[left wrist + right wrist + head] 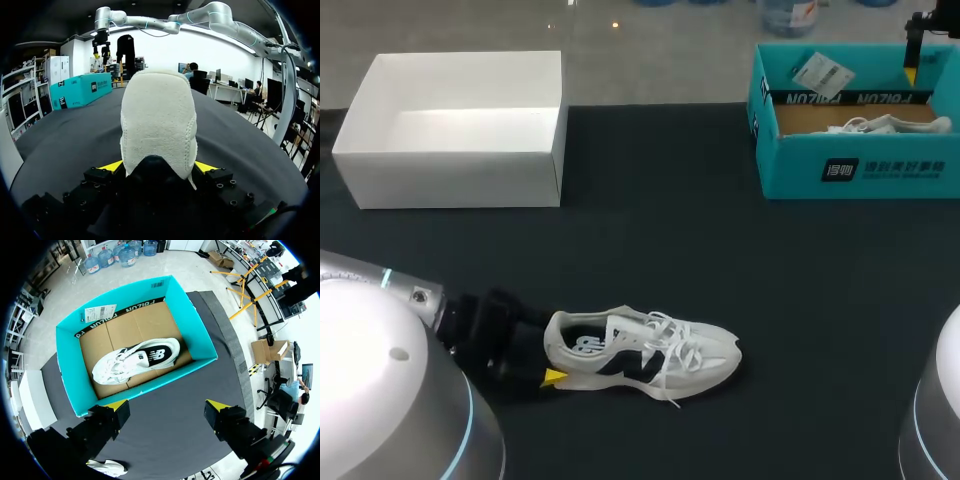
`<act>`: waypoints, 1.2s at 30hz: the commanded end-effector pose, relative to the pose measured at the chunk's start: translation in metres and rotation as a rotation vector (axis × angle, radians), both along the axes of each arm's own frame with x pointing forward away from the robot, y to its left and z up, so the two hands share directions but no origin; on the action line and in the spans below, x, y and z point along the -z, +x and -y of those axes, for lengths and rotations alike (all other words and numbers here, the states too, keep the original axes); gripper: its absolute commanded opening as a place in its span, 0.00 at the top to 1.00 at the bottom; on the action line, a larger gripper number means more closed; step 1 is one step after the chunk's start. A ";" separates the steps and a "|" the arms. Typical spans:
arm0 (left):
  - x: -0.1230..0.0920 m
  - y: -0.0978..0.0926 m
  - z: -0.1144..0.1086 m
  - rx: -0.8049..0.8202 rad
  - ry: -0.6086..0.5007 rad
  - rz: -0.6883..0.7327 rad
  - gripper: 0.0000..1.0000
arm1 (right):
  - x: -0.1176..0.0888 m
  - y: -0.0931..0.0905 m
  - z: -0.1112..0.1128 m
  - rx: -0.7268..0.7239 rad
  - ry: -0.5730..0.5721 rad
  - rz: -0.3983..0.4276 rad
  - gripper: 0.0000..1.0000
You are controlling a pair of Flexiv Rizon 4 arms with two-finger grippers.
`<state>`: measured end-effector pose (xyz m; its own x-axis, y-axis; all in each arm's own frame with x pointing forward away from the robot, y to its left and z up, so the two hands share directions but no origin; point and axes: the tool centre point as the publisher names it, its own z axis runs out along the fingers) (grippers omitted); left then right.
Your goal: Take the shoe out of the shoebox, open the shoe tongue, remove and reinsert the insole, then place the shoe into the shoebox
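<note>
Where the left arm lies low on the black surface (720,250), the left gripper (158,167) clamps the heel of the white shoe (650,355) between its 2 yellow tips. The shoe sits upright, toe pointing away from the gripper, with a dark logo on its flank. Farther back stands a white box (455,160). Farthest, the teal shoebox (860,165), with white print on its front and a paper label (820,72) on its rim, holds a second shoe (137,360). The right gripper (167,412) hangs above it, fingers spread wide.

1 open white box (450,180) sits on the black table (650,230).
</note>
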<state>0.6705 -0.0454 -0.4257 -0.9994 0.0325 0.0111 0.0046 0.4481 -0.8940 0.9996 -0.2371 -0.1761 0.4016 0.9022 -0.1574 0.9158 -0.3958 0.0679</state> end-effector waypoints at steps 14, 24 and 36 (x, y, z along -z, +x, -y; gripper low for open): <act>0.008 0.013 0.010 0.003 0.025 0.022 0.61 | 0.000 0.000 0.000 0.000 0.000 0.001 0.00; 0.014 0.017 0.007 0.000 0.038 0.011 0.39 | 0.000 0.000 0.000 0.000 0.000 0.001 0.00; 0.018 0.018 0.005 -0.002 0.046 0.008 0.35 | 0.000 0.000 0.000 0.000 0.000 0.001 0.00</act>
<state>0.6814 -0.0495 -0.4294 -0.9996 0.0288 0.0037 0.0108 0.4850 -0.8745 0.9996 -0.2371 -0.1761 0.4016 0.9022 -0.1574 0.9158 -0.3958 0.0679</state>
